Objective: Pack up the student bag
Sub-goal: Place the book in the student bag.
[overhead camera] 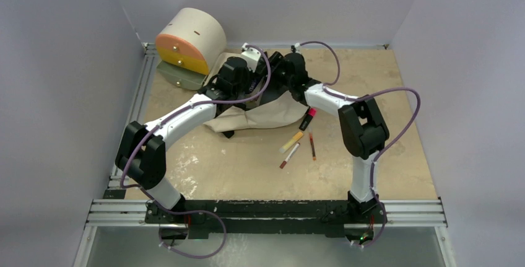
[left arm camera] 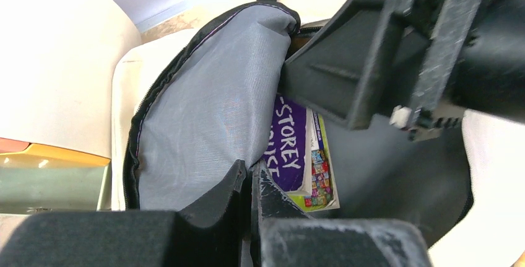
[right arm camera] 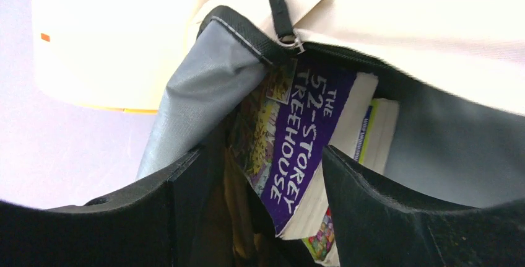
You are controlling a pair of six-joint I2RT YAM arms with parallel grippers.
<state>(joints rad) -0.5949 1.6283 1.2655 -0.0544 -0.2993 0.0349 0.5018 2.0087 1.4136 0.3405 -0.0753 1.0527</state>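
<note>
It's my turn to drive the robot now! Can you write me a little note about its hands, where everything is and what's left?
Left gripper: shut on the student bag, pinching its grey lining so the mouth is open.
Right gripper: open, fingers either side of the purple book.
Done: purple book is inside the bag.
Left: four pens lie on the table; bag is unzipped.
</note>
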